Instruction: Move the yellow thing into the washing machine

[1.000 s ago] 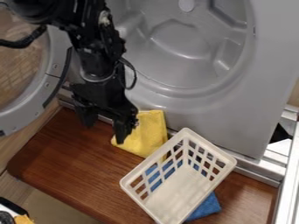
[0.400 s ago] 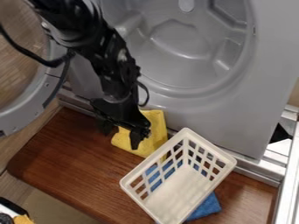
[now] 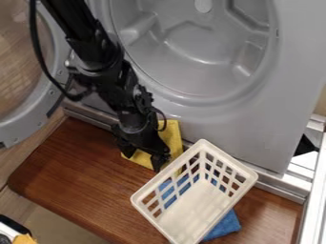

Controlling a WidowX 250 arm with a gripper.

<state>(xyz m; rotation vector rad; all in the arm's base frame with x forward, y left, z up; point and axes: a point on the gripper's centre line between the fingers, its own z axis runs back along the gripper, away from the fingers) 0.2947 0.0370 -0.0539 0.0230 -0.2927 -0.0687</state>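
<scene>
Cloth, yellow: one [image 3: 172, 136], lying on the bench [image 3: 83, 167] by the edge that runs along the washing machine [image 3: 223, 126], outside the drum [image 3: 197, 45]; the gripper covers part of it from view.
Gripper: one [image 3: 142, 161], black, over the yellow cloth, its two fingers spread apart with nothing clasped between them; whether they touch the cloth, I cannot tell.
Arm: one [image 3: 96, 47], black, entering from the upper left and slanting down past the machine's front.
Basket: one [image 3: 194, 202], white, with a lattice wall, beside the yellow cloth, set aslant between the bench's machine-side edge and its opposite edge, its open side facing the camera.
Blue: cloth [image 3: 224, 228] poking out from under the basket on the side toward the bench's right end, and more blue seen through the lattice; one piece or two, I cannot tell.
Machine: one, grey, with one round opening into the drum.
Door: one [image 3: 19, 128], swung open to the left, with one round window [image 3: 19, 52].
</scene>
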